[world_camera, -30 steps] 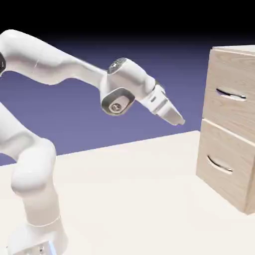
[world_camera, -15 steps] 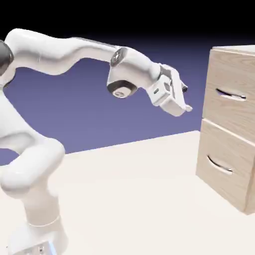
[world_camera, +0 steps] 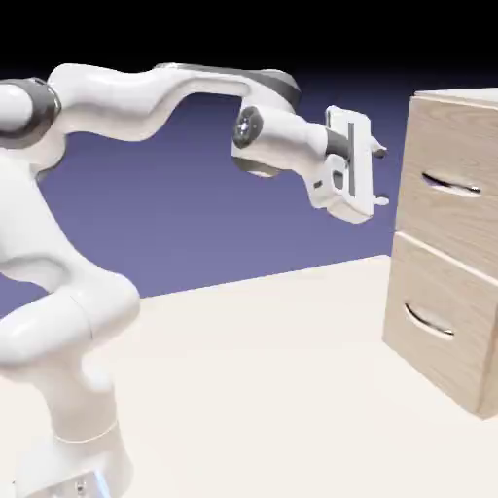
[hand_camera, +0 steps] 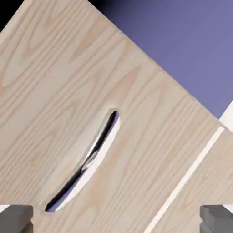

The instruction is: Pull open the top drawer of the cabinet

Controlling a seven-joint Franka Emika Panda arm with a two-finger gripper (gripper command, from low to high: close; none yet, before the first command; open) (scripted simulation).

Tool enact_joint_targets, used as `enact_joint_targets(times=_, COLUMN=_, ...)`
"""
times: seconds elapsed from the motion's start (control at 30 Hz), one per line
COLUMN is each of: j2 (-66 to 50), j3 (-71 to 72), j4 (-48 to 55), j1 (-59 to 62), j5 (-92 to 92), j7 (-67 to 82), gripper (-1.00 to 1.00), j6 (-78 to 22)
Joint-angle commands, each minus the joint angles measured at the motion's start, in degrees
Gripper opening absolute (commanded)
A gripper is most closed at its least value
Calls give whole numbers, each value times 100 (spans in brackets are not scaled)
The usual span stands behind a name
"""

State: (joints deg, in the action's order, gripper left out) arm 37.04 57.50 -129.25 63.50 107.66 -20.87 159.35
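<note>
Arm extends level at upper center; end effector open, facing the top drawer, whose handle runs horizontally.

Both views are rendered, sharp and evenly lit, with no blur, grain or edge distortion. In the exterior view the backdrop fades from violet to black toward the top of the frame. The table is bright, with barely any shadow. In the hand view, the handle shows a dark reflection and a pale highlight.
</note>
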Motion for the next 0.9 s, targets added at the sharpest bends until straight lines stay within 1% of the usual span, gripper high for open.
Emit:
enact_joint_targets(times=0.0, j2=10, j3=133, j4=74, j1=149, j5=250, j7=50, gripper=0, j6=-34)
enact_joint_targets(times=0.7, j2=223, j3=2928, j4=1617, j1=3269, j5=5482, j7=1099, gripper=0, j6=-746)
enact_joint_targets(times=0.77, j2=225, j3=2953, j4=1631, j1=3297, j5=5530, j7=1109, gripper=0, j6=-753)
enact_joint_targets(times=0.87, j2=35, j3=3562, j4=2124, j1=3920, j5=5604, j7=1387, gripper=0, j6=-576)
